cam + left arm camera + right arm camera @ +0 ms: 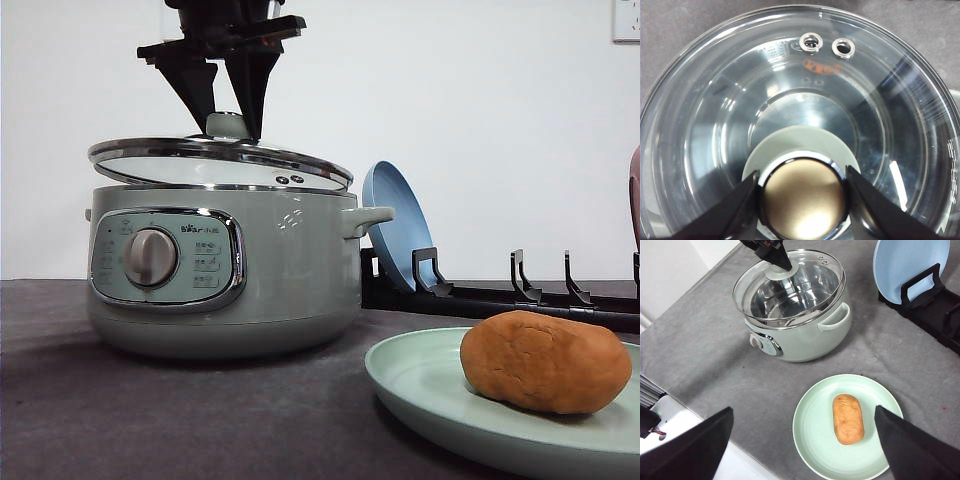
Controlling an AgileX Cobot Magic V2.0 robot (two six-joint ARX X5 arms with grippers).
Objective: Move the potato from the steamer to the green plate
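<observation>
One grey, felt-like table point(180, 420) carries everything, with a plain white wall behind it. On it sits the steamer point(260, 270), round, sage-green and glossy, with a chrome-rimmed panel and a silver dial point(150, 257) on its face. Its glass lid point(220, 165), steel-rimmed with two small vent holes, sits tilted, one edge lifted off the pot's rim. Straight above comes the left gripper point(802, 192), pointing down, its black fingers point(725, 212) closed on either side of the lid's knob point(804, 200), a shiny metal cap on a pale green base. Through the glass below that gripper, the steel bowl looks bare.

Over to the green plate point(815, 435): wide, shallow, smooth mint, well away from the left gripper and right beneath the right gripper point(805, 450). That one hangs high over the table, looking down, black fingers spread wide apart with nothing between them. The potato point(848, 418), oblong, matte orange-brown, faintly creased, lies on the plate, between those spread fingers. Beyond the steamer, a blue plate point(395, 225) stands on edge in a black rack point(500, 295).
</observation>
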